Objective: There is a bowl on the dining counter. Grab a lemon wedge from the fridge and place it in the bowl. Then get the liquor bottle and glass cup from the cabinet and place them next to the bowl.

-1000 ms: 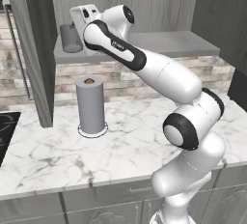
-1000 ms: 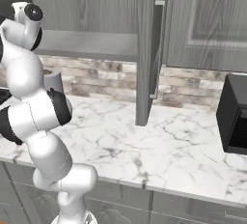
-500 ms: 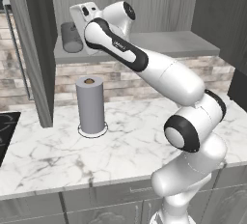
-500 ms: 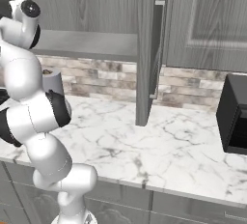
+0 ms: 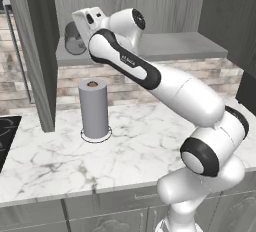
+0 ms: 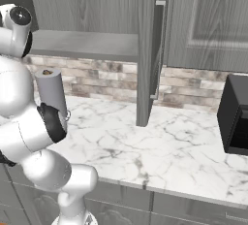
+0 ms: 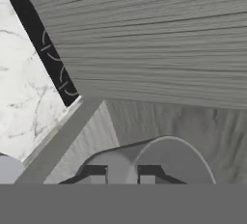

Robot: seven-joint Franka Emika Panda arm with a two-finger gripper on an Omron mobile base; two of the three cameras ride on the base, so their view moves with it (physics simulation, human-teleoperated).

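Grey wood cabinets (image 6: 203, 20) over white marble counter (image 6: 160, 146), brick backsplash (image 6: 184, 86) behind.

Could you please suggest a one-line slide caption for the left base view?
Gripper holding the glass cup, tilted, at the open cabinet's shelf, above a paper towel roll.

Kitchen, marble counter (image 5: 45, 156), wall cabinets (image 6: 208, 20), stovetop (image 5: 6, 136)

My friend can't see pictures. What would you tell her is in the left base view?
A white robot arm holds a tilted glass cup in its end effector at the shelf of an open cabinet. Below, a grey paper towel roll stands upright on the marble counter.
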